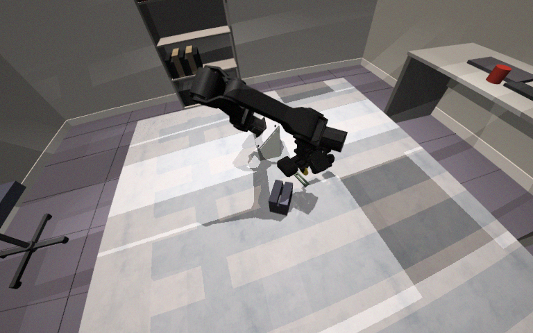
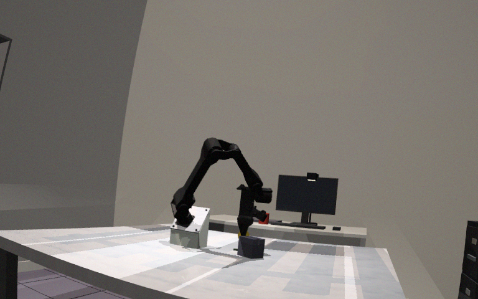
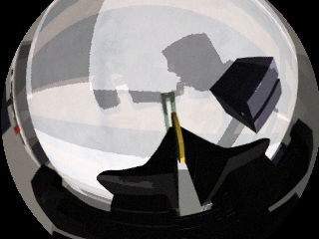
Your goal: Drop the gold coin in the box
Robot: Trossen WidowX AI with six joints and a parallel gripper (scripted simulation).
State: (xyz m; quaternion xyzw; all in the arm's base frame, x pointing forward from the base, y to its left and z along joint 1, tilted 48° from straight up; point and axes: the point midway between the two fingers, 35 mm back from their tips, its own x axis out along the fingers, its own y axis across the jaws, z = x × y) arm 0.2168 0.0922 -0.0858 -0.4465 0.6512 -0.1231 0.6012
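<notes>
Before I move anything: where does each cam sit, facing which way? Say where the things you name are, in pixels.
Top: high above the table, facing down; arm and black two-fingered pincer point(image 1: 303, 168) point(image 2: 243, 234) point(image 3: 174, 129) show.
Exterior: low beside the table, facing across it; arm in profile.
Wrist: on the arm, facing past the fingertips; of the arm, only the pincer shows.
Top and exterior share the dark grey slotted box point(image 1: 280, 198) point(image 2: 251, 246) point(image 3: 249, 92).

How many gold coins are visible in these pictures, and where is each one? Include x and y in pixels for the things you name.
1. The coin point(image 1: 305, 171) point(image 2: 239, 234) point(image 3: 178, 139) is held between the gripper's point(image 3: 178, 130) fingers, above its green holder point(image 1: 301, 179) point(image 3: 168, 94). Any coin inside the box point(image 1: 286, 196) point(image 2: 251, 247) point(image 3: 239, 80) would be hidden.
</notes>
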